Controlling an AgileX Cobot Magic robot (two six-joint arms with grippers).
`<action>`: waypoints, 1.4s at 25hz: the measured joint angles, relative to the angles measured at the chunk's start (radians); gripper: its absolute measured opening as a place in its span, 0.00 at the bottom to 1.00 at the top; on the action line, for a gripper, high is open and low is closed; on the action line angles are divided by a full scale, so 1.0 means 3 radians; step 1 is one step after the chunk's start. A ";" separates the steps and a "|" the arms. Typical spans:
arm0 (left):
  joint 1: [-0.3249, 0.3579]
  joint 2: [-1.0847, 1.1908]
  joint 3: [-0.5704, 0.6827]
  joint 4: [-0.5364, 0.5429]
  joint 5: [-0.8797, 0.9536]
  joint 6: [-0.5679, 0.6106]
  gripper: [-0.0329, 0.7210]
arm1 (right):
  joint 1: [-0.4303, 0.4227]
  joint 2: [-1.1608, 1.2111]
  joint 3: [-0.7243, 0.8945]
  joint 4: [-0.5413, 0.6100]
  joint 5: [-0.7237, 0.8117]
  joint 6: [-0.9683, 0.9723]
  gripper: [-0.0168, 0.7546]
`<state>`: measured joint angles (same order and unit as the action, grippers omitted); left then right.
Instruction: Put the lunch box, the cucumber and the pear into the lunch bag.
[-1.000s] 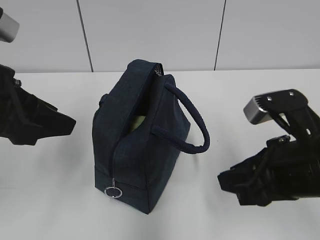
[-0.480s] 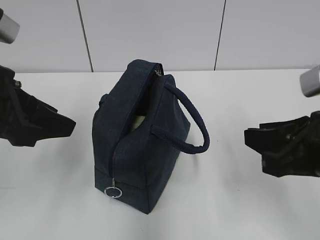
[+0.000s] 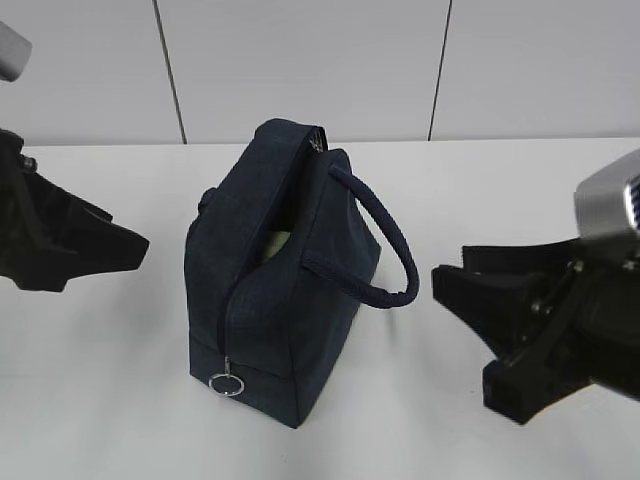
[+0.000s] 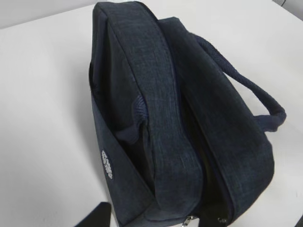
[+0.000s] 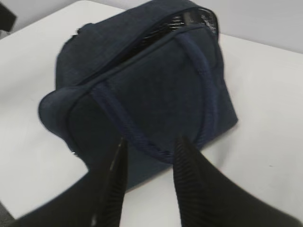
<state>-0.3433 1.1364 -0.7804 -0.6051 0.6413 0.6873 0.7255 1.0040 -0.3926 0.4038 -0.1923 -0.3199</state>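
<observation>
The dark navy lunch bag (image 3: 270, 310) stands upright mid-table, its top zipper open, the ring pull (image 3: 227, 383) hanging at its near end. A pale green patch (image 3: 276, 244), apparently the lunch box lid, shows inside the opening. The cucumber and pear are hidden. My left gripper (image 3: 135, 245) is left of the bag, apart from it; in the left wrist view (image 4: 199, 223) only its finger edges show, wide apart, with the bag (image 4: 161, 94) filling the view. My right gripper (image 5: 150, 158) is open and empty, its tips close to the rope handle (image 5: 203, 80); it also shows in the exterior view (image 3: 465, 330).
The white table (image 3: 500, 180) runs back to a pale panelled wall (image 3: 300, 60). The bag's handle loop (image 3: 395, 250) sticks out to the right, towards my right gripper. A small printed logo (image 4: 107, 164) marks the bag's left side.
My right gripper drew away to the right, then came back toward the bag's handle side, now nearer and turned. The left arm and the bag have stayed nearly still.
</observation>
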 joint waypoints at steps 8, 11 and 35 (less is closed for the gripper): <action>0.0000 -0.0016 0.0000 0.0016 0.0026 0.0000 0.50 | 0.0109 0.0573 0.0404 -0.2118 -0.0721 0.1910 0.37; 0.0000 -0.0025 0.0000 0.0051 0.0026 0.0000 0.50 | 0.0115 0.1069 0.0413 -0.2699 -0.1258 0.2126 0.37; 0.0000 -0.0041 0.0000 0.0085 0.0091 0.0000 0.50 | 0.0114 0.2683 -0.0657 -0.3313 -0.1693 0.2146 0.64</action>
<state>-0.3433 1.1241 -0.7804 -0.5797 0.6686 0.6873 0.7596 1.8087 -0.5896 -0.5903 -0.7000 0.3238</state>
